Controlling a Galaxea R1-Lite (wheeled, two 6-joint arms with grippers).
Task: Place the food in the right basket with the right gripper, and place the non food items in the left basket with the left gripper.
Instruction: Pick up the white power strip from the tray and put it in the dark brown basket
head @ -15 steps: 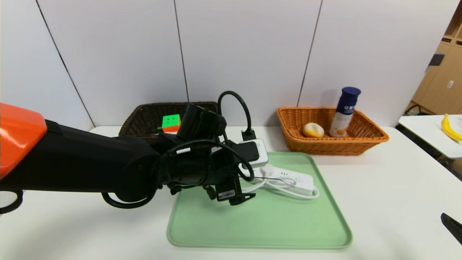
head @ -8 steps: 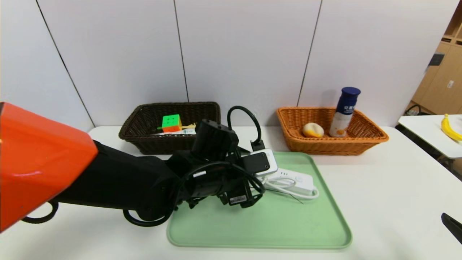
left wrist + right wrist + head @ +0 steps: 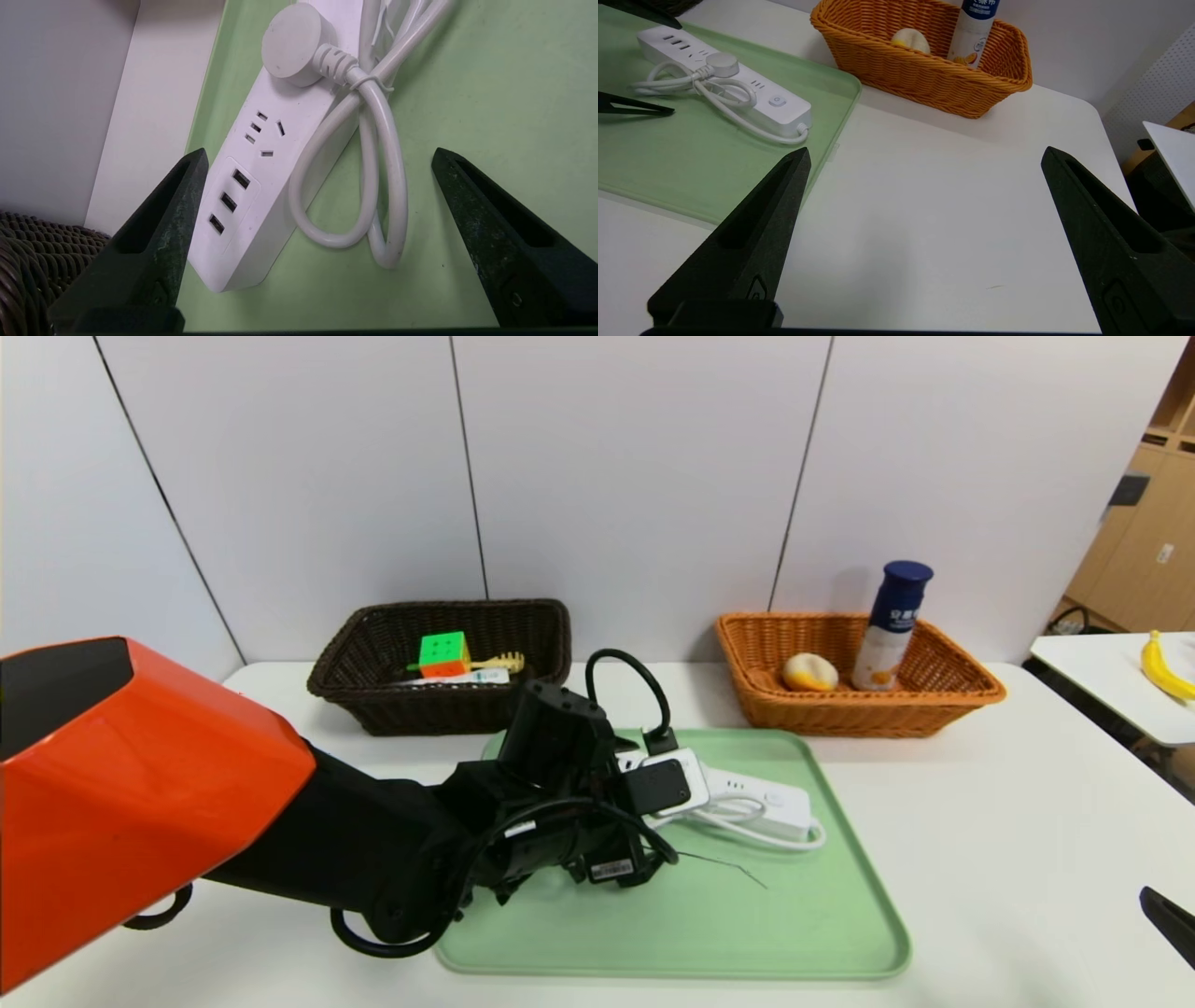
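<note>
Your left hand [image 3: 317, 158] has dropped lower over the power strip [image 3: 261, 177] on the green tray [image 3: 747, 933], fingers spread wide, nothing held. It's lined up to grab the strip for the dark basket [image 3: 373, 700]. Your right hand [image 3: 924, 158] waits open beside the tray.

White table [image 3: 980, 821] against a pale panelled wall [image 3: 635, 476] (dark vertical seams). At right, a second white table [image 3: 1102, 686] beside a wooden cabinet [image 3: 1144, 532]. Light even, soft shadows.

Smooth white plastic power strip [image 3: 261, 177], matt green tray [image 3: 747, 933], rough woven wicker baskets [image 3: 859, 709].
</note>
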